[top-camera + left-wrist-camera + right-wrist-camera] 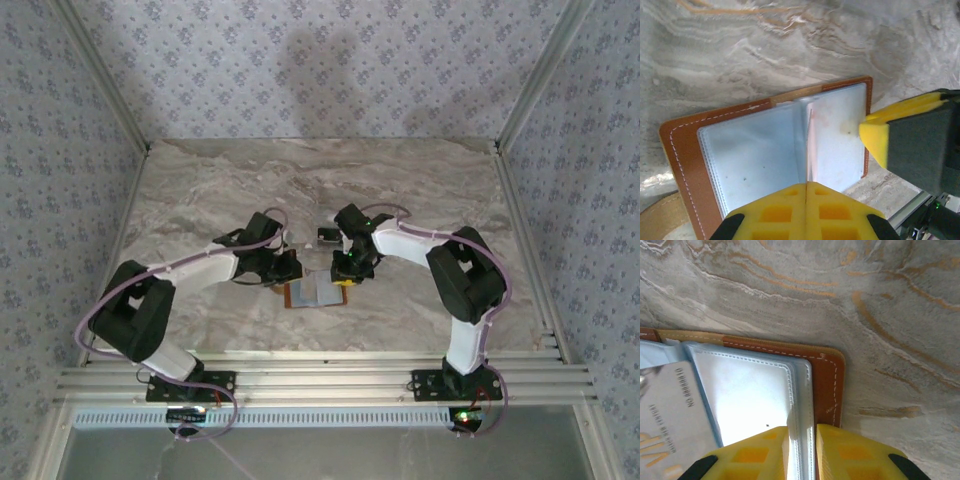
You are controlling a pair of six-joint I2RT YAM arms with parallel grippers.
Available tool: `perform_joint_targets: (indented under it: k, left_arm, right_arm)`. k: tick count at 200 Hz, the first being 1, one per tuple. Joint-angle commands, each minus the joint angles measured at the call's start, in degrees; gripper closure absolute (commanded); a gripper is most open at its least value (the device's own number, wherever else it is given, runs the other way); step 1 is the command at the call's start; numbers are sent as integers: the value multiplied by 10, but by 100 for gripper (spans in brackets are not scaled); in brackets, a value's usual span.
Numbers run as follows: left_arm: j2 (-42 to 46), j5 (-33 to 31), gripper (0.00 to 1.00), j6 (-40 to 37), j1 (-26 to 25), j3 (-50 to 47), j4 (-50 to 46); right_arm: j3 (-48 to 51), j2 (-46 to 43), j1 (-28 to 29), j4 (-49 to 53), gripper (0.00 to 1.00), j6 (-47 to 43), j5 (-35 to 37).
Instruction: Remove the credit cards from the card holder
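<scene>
Right wrist: card holder (826,380) inside right gripper (801,435).

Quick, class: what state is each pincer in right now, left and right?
Left pincer: closed, pinching what looks like a thin pinkish credit card.
Right pincer: closed on the card holder at its edge.

We see a flat brown leather card holder (318,293) lying open on the grey marble tabletop (200,190), between the left claw (288,270) and the right claw (347,272). A small pale rectangular piece (326,237) lies just beyond them.
</scene>
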State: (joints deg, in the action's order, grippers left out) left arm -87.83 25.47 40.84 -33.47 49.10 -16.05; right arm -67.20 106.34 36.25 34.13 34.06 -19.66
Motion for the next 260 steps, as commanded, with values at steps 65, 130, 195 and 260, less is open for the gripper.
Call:
perform_joint_targets:
  k: [65,130,195,260]
  left_arm:
    - [5,-67,100,-292,-7,212,-267]
    - [-104,-177,100,-565,-48,414,-395]
    - [-218,-184,100,-831,-64,572,-454]
    - [-337,-197,100,-941,-69,713,-461]
  right_arm:
    - [-6,-94,-27,58,76,-11,22]
    - [18,-161,-93,88,76,-43,29]
    - [53,-210,-127,101,76,-53,32]
    - [73,-229,-132,103,76,-46,35]
